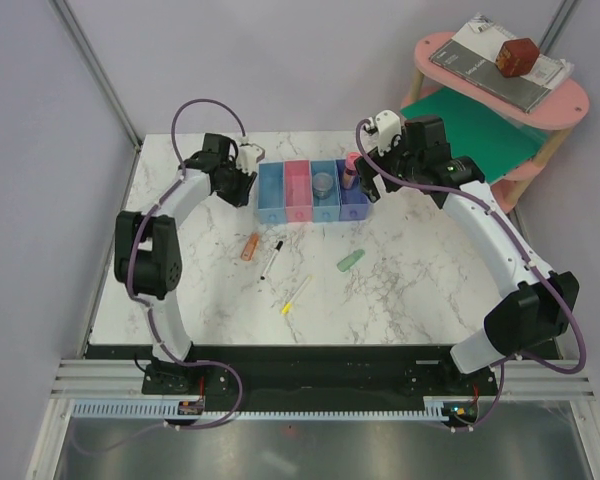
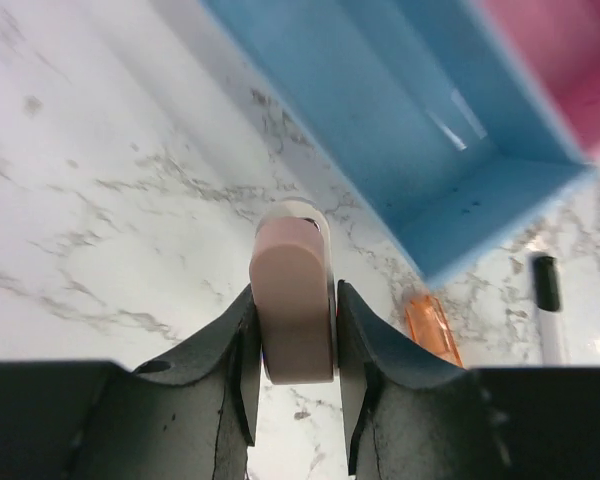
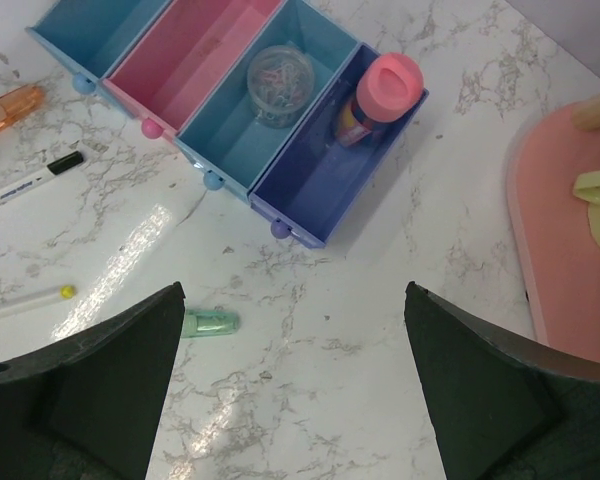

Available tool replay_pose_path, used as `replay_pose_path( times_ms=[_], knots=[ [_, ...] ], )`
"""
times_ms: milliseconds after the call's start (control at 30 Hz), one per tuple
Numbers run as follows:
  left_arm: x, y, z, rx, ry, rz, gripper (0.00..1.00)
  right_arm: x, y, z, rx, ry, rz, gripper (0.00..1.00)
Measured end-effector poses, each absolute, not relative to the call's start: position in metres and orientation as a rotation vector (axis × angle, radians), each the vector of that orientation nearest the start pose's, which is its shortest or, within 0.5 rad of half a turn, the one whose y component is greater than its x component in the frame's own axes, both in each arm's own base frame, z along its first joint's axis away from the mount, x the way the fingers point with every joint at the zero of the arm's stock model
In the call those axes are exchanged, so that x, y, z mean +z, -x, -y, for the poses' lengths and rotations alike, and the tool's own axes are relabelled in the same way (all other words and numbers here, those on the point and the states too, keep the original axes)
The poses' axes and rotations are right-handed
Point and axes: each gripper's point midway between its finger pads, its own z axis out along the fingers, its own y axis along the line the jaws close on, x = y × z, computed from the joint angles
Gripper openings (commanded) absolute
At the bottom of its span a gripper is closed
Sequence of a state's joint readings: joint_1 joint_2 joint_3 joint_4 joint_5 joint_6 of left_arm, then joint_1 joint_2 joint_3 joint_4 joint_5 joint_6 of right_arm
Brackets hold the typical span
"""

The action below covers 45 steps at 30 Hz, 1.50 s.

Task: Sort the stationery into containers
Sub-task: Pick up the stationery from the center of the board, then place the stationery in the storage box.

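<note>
Four joined bins (image 1: 313, 190) stand in one row in the upper middle of the top view: two light blue, one pink and one periwinkle at the right end. I count three erasers, one pen and one pencil. The third bin from the left holds one small round tub (image 3: 278, 72), and the periwinkle one holds one pink-capped piece (image 3: 385, 95) standing upright.

The pen (image 1: 272, 258) has print along its barrel, but it is too small to read. So is the print on the books (image 1: 500, 55) on the pink shelf (image 1: 570, 100) in the upper right corner, where a reddish cube (image 1: 517, 56) sits on top.

The left pincer (image 2: 294, 290) is narrowed onto the pink eraser (image 2: 292, 270), one finger on each long side and the rounded end sticking out past the tips. It is over bare marble just beside the leftmost blue bin, which fills the upper right of that wrist view. Whether the eraser touches the desk (image 1: 410, 290) I cannot tell.

The right pincer (image 3: 292, 300) stands wide with nothing between its fingers, above the desk at the right edge of the periwinkle bin.

The orange eraser (image 1: 250, 246), the pen, the pencil (image 1: 296, 295) and the green eraser (image 1: 350, 262) lie loose in the middle of the desk, below the row and apart from both pincers
</note>
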State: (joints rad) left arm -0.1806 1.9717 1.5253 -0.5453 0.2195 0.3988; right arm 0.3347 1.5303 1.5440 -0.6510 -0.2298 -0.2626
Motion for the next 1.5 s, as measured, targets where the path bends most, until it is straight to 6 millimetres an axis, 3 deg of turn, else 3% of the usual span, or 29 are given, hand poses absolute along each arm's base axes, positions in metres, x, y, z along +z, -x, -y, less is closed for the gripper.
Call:
replay_pose_path(
  times_ms=[100,233,300,400,500,600,767,900,1033,1267,1500],
  knots=[
    [0.138,-0.458,0.12,-0.182,-0.893,-2.241,0.02,0.254,-0.4,-0.159,0.279,0.728,-2.078,0.98],
    [0.218,-0.45,0.153,-0.203,-1.02,-1.988,0.02,0.223,-0.396,-0.155,0.313,0.722,-2.151,0.95],
    [0.243,-0.445,0.179,-0.238,-1.102,-1.875,0.02,0.198,-0.39,-0.159,0.353,0.738,-2.208,0.92],
    [0.255,-0.44,0.22,-0.299,-1.208,-1.772,0.02,0.156,-0.378,-0.164,0.422,0.766,-2.316,0.89],
    [0.247,-0.45,0.263,-0.352,-1.281,-1.727,0.02,0.116,-0.362,-0.169,0.507,0.784,-2.439,0.87],
    [0.219,-0.462,0.293,-0.388,-1.335,-1.736,0.02,0.09,-0.344,-0.174,0.584,0.792,-2.542,0.86],
    [0.155,-0.468,0.316,-0.426,-1.417,-1.817,0.02,0.079,-0.326,-0.183,0.684,0.792,-2.61,0.86],
    [0.125,-0.465,0.322,-0.446,-1.455,-1.861,0.02,0.077,-0.317,-0.188,0.734,0.783,-2.63,0.86],
    [0.115,-0.464,0.327,-0.456,-1.469,-1.87,0.02,0.068,-0.307,-0.19,0.765,0.772,-2.665,0.85],
    [0.119,-0.465,0.339,-0.467,-1.477,-1.838,0.02,0.042,-0.296,-0.197,0.804,0.769,-2.751,0.84],
    [0.098,-0.468,0.347,-0.476,-1.496,-1.854,0.02,0.04,-0.296,-0.201,0.816,0.774,-2.747,0.84]
  ],
)
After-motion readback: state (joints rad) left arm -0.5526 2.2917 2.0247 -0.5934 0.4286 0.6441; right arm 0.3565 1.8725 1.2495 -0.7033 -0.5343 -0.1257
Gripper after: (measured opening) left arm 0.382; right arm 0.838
